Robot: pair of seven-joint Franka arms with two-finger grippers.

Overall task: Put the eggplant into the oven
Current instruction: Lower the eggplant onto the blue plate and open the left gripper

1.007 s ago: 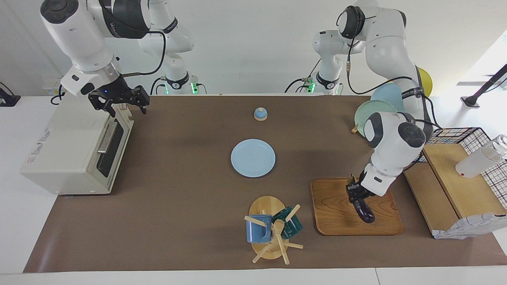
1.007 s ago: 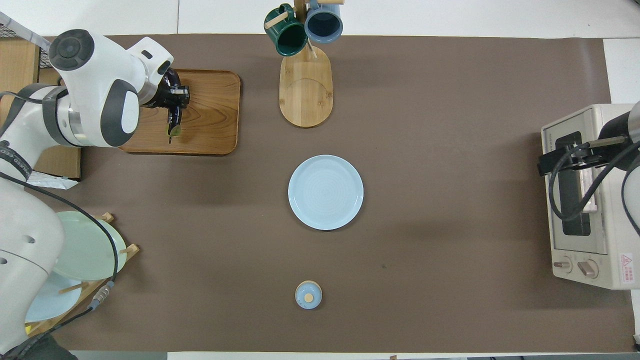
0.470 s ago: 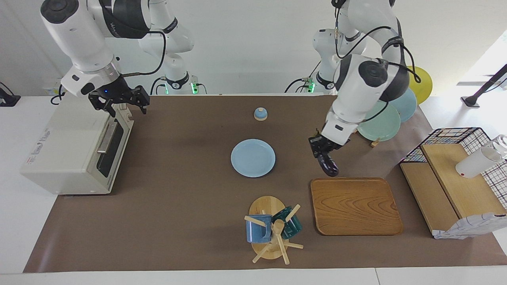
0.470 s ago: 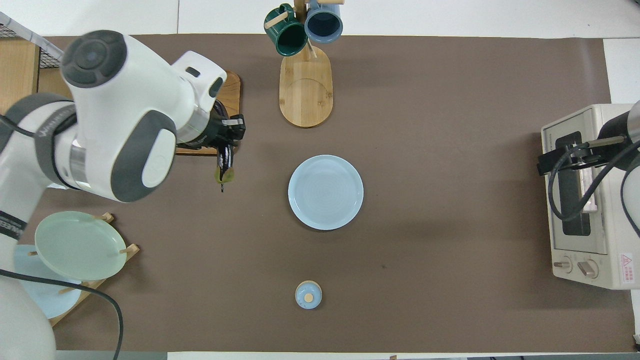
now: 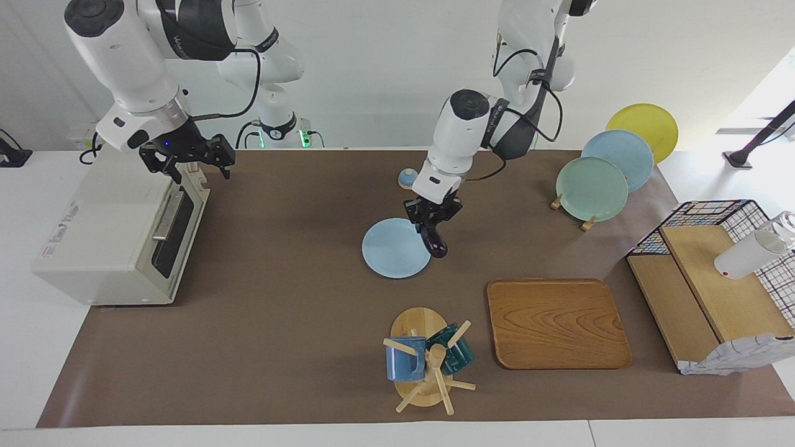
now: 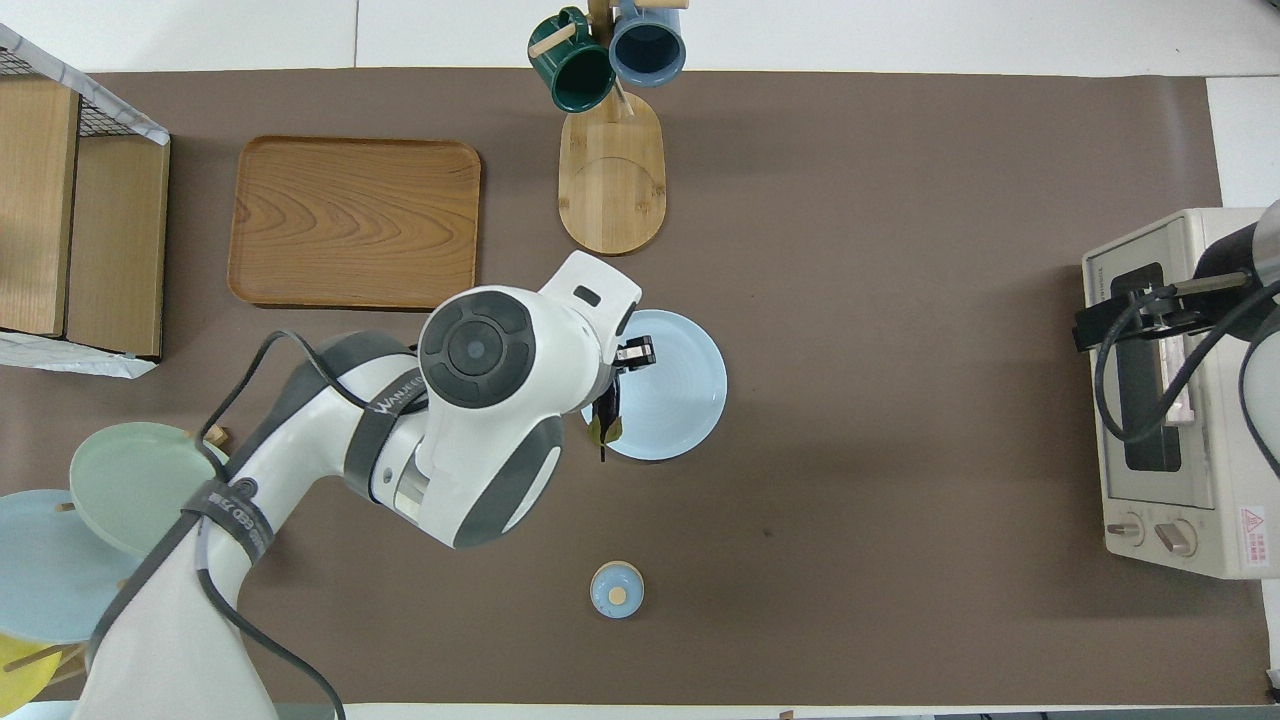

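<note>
My left gripper (image 5: pixel 433 223) is shut on the body of the dark purple eggplant (image 5: pixel 435 243), which hangs down from it in the air. It is over the rim of the light blue plate (image 5: pixel 391 253) at the side toward the left arm's end. In the overhead view the arm hides most of the eggplant (image 6: pixel 607 422). The cream-white oven (image 5: pixel 105 236) stands at the right arm's end, its glass door (image 5: pixel 174 233) shut. My right gripper (image 5: pixel 189 162) hovers open and empty over the oven's top front edge and also shows in the overhead view (image 6: pixel 1135 320).
A bare wooden tray (image 5: pixel 559 323) and a mug rack (image 5: pixel 428 363) with two mugs lie farther from the robots than the plate. A small blue knob-topped lid (image 5: pixel 407 180) sits nearer to them. A plate rack (image 5: pixel 593 180) and wire crate (image 5: pixel 714 279) stand at the left arm's end.
My left gripper lifted the eggplant off the wooden tray and carried it through the air to the plate's rim. The right arm has not moved.
</note>
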